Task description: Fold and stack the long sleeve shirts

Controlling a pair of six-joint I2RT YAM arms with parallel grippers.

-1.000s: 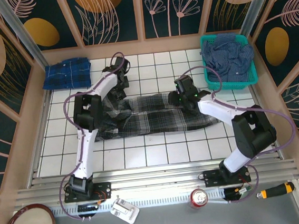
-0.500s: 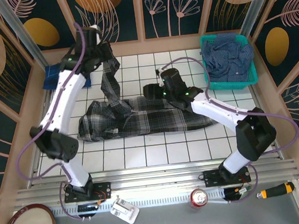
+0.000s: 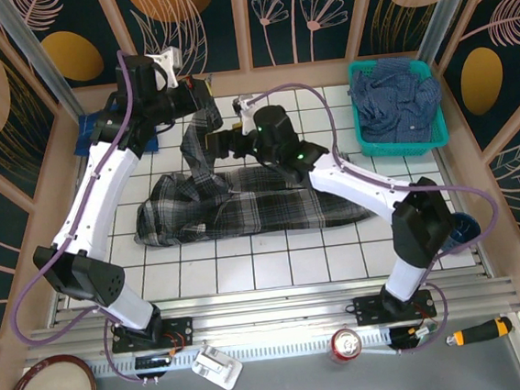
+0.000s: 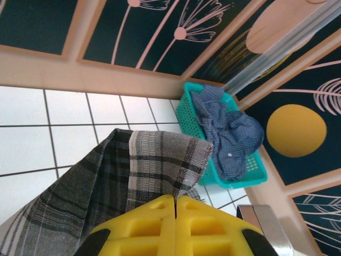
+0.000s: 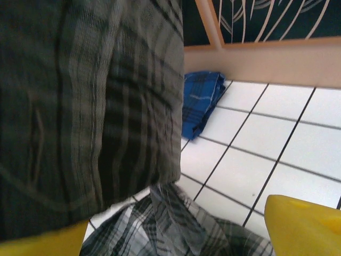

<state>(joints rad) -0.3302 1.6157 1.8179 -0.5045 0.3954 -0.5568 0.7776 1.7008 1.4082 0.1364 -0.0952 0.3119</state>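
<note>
Three shirts are in sight, all soft woven cloth. The grey plaid shirt [image 3: 261, 209] lies rumpled and stretched sideways across the middle of the white tiled table [image 3: 276, 267], with one part pulled up into a twisted hanging band at its left end. The blue plaid shirt [image 3: 86, 140] sits as a flat folded pad in the far left corner, partly under the left arm. The navy shirt [image 3: 400, 97] is crumpled in a heap inside the teal plastic basket [image 3: 362, 130] with lattice walls, at the far right.

From overhead, the whole spread and both arms are plain. The left pincer [image 3: 197, 90] is raised at the back, and the right pincer [image 3: 220, 144] is just beside the hanging band.

The left wrist camera brings the coarse weave close. The yellow fingers [image 4: 149, 224] are pressed together and clenched on a folded edge of the grey plaid shirt [image 4: 160, 157], with the basket [image 4: 189, 114] behind.

The right wrist camera has the blurred grey cloth [image 5: 90, 106] draped at its left and the blue plaid shirt [image 5: 200, 101] beyond. The right pincer [image 5: 170, 226] is spread wide and grasps nothing, and whether the cloth touches a finger [image 5: 303, 224] I cannot tell.
</note>
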